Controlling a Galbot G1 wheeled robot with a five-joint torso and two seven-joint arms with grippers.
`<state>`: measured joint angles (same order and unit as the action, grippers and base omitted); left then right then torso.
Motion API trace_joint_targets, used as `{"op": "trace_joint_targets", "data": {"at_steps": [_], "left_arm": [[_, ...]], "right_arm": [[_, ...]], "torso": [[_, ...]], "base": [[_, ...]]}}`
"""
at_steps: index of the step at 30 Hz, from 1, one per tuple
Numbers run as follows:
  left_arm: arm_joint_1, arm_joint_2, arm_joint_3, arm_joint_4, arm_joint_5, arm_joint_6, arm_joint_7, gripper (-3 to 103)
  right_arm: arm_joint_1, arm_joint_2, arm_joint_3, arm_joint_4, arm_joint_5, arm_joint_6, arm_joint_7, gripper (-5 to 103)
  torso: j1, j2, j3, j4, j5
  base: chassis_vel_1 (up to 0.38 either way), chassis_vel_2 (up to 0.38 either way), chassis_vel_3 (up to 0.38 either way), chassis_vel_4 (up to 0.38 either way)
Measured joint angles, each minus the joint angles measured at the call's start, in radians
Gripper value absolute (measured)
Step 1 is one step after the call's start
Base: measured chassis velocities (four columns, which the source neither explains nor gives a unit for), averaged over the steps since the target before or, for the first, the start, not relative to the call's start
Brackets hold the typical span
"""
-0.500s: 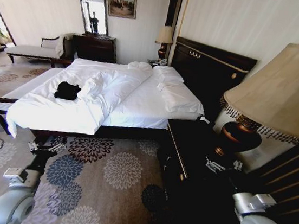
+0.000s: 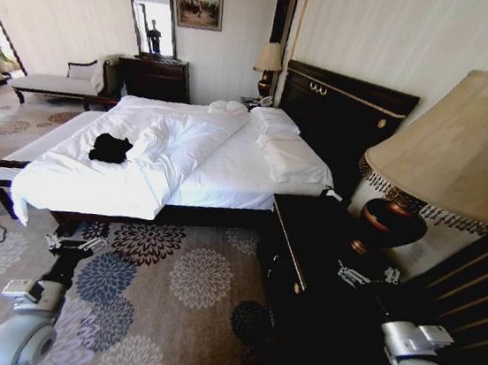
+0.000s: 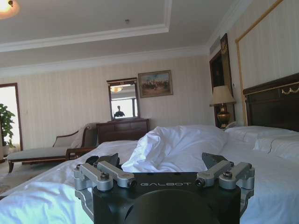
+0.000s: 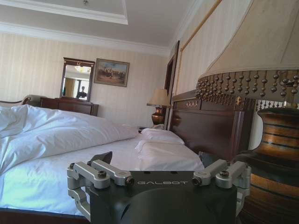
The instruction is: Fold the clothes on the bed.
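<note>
The bed [image 2: 228, 167] with the black T-shirt [image 2: 110, 147] lying crumpled on its near left part

The bed fills the middle of the room, dark headboard [image 2: 347, 106] against the right wall, white duvet [image 2: 139, 170] bunched in folds just beside the T-shirt and pillows [image 2: 276, 137] at the head end — a nightstand [image 2: 315, 254] with a large beaded lamp [image 2: 451, 163] stands close on the right; over the flowered carpet [image 2: 178, 281] short of the bed's foot, the left gripper [image 2: 76, 240] hangs with fingers spread wide and nothing between them, and the right gripper [image 2: 366, 273] sits above the nightstand beside the lamp base, fingers likewise spread wide and empty
</note>
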<state>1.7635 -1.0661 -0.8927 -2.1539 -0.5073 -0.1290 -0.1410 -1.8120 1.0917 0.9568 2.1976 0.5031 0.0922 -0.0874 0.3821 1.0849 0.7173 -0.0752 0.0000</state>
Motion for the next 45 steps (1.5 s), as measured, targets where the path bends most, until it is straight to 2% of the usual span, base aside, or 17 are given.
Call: {"op": "trace_joint_targets", "data": {"at_steps": [14, 17, 21, 38, 45], "left_arm": [[-0.039, -0.01, 0.036, 0.011, 0.011, 0.025, -0.01, 100], [-0.042, -0.028, 0.058, 0.022, 0.022, 0.029, -0.011, 100], [-0.032, -0.036, 0.07, 0.029, 0.034, 0.026, -0.01, 100], [-0.064, -0.012, 0.097, 0.016, 0.03, 0.036, -0.02, 100], [-0.067, -0.006, 0.088, 0.016, 0.013, 0.022, -0.013, 100]], "right_arm": [[-0.004, 0.003, 0.0, -0.027, 0.011, 0.022, -0.003, 100], [-0.002, 0.009, -0.011, -0.061, -0.031, 0.051, -0.016, 100], [-0.002, 0.019, -0.016, -0.072, -0.036, 0.058, -0.024, 100], [-0.02, 0.023, 0.006, -0.07, -0.023, 0.068, -0.029, 100], [-0.02, 0.014, 0.01, -0.063, -0.017, 0.068, -0.034, 100]], "torso": [[0.0, 0.0, 0.0, 0.0, -0.0001], [0.0, 0.0, 0.0, 0.0001, 0.0], [0.0, 0.0, 0.0, 0.0001, 0.0], [0.0, 0.0, 0.0, -0.0001, 0.0], [0.0, 0.0, 0.0, 0.0001, 0.0]], "base": [[0.0, 0.0, 0.0, 0.0], [0.0, 0.0, 0.0, 0.0], [0.0, 0.0, 0.0, 0.0], [0.0, 0.0, 0.0, 0.0], [-0.024, 0.033, 0.027, -0.041]]}}
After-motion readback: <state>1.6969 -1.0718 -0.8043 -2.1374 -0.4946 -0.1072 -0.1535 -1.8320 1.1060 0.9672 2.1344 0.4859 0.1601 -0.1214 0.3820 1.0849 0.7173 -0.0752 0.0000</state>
